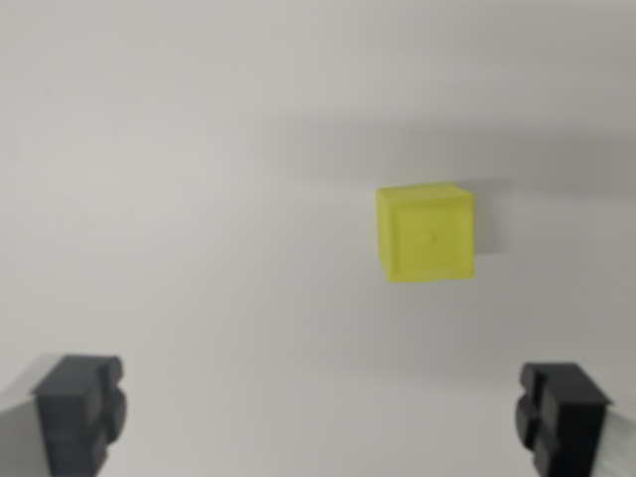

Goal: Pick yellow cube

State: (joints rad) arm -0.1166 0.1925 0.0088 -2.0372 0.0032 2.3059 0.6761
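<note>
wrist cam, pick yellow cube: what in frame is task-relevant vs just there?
Task-relevant:
- yellow cube, sitting alone on the surface, right of centre in the wrist view
- gripper, open, fingers at the bottom corners, nothing between them, not touching the cube

Just there:
- plain white surface; no other objects visible

The yellow cube looks like smooth, slightly translucent plastic with a dull sheen. The fingertips of the gripper are dark, matt, ridged pads, seemingly rubber or plastic. The white tabletop appears smooth and matt.
</note>
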